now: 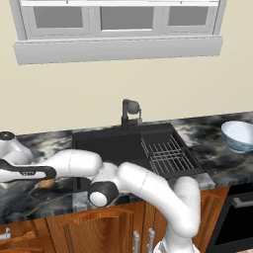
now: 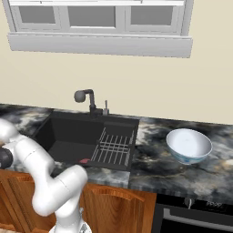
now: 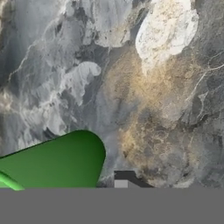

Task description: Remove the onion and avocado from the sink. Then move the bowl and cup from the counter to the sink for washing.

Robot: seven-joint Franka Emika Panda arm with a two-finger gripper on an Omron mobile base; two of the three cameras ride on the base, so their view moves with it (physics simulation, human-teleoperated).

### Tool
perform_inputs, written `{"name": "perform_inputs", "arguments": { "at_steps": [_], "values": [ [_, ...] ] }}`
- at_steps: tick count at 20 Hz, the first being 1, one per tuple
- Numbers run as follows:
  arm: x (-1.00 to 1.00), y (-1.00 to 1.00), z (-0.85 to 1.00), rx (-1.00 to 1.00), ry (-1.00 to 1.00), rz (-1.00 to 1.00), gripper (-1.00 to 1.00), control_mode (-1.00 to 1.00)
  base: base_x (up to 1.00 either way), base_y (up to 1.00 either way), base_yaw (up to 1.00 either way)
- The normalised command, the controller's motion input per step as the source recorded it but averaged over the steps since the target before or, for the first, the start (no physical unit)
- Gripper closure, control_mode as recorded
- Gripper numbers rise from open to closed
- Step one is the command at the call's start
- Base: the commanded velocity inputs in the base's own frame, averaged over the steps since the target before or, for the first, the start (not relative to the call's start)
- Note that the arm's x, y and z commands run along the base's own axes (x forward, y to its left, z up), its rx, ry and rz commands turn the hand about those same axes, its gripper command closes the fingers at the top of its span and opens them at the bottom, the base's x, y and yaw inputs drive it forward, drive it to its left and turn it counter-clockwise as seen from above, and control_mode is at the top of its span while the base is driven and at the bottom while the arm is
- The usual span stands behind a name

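Observation:
The green cup (image 3: 57, 162) stands on the marbled counter (image 3: 166, 87), low and left in the hand view. It is right beside the one dark fingertip (image 3: 126, 178) that shows of my gripper (image 3: 110, 185); the other fingertip is hidden. My arm (image 1: 74, 165) reaches left over the counter (image 1: 44, 141) beside the black sink (image 1: 113, 146). A small tan bulb, the onion (image 1: 47, 184), lies on the counter, partly under the forearm. The white bowl (image 1: 239, 135) (image 2: 189, 145) sits on the counter right of the sink (image 2: 73, 136). The avocado is out of view.
A dark faucet (image 1: 129, 111) (image 2: 86, 97) rises behind the basin. A wire rack (image 1: 165, 154) (image 2: 113, 148) fills the sink's right part. A small reddish spot (image 2: 85, 160) lies by the sink's front wall. Brown cabinets (image 1: 113, 222) run below the counter.

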Motion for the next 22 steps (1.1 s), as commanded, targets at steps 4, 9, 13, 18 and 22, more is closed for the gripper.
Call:
{"name": "perform_inputs", "arguments": {
  "at_steps": [4,9,13,18,22],
  "values": [
    [0.0,0.0,0.52,-0.32,0.07,-0.03,1.0,-1.0,0.0,0.0,0.0],
    [0.0,-0.08,0.6,-0.23,0.06,-0.01,1.0,-1.0,0.0,0.0,0.0],
    [0.0,-0.13,0.59,-0.19,0.01,0.0,1.0,-1.0,0.0,0.0,0.0],
    [0.0,-0.15,0.61,-0.19,0.0,0.0,1.0,-1.0,0.0,0.0,0.0],
    [-0.01,-0.23,0.61,-0.15,0.0,0.0,1.0,-1.0,0.0,0.0,0.0]
  ]
}}
